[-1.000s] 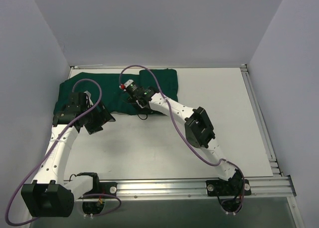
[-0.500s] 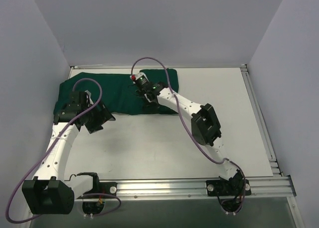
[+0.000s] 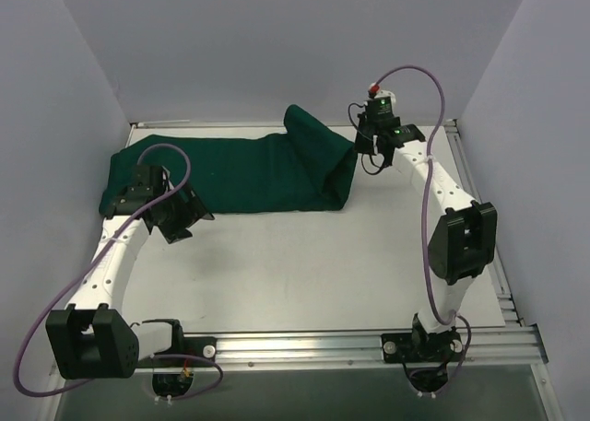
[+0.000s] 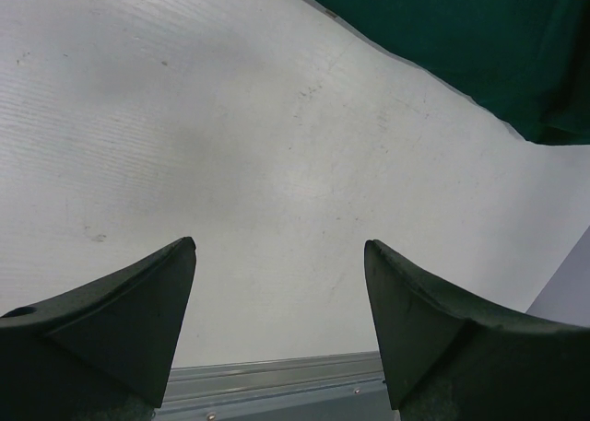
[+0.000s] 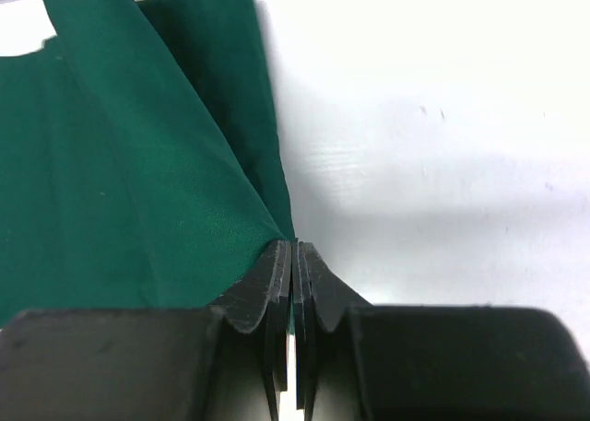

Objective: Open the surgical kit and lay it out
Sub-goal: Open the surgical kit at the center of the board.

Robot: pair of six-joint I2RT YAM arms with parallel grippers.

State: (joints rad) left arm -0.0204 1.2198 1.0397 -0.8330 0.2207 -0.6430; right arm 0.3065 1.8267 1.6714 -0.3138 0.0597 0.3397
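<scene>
The surgical kit shows as a dark green cloth drape (image 3: 230,168) lying along the back left of the table. Its right part is lifted into a raised fold (image 3: 318,149). My right gripper (image 3: 359,147) is shut on the drape's edge, and in the right wrist view the green cloth (image 5: 138,181) runs straight into the pinched jaws of the right gripper (image 5: 293,246). My left gripper (image 3: 187,218) hovers open just in front of the drape's left end. In the left wrist view the left gripper (image 4: 279,246) has nothing between its fingers and the drape (image 4: 479,43) sits at top right.
White table (image 3: 304,255) with grey walls on three sides. An aluminium rail (image 3: 350,343) runs along the near edge by the arm bases, and a rail (image 3: 475,200) lines the right edge. Purple cables loop over both arms.
My right gripper shut on the drape and swung right and back, pulling a flap of the cloth up and toward the right. The left gripper stayed open and barely moved.
</scene>
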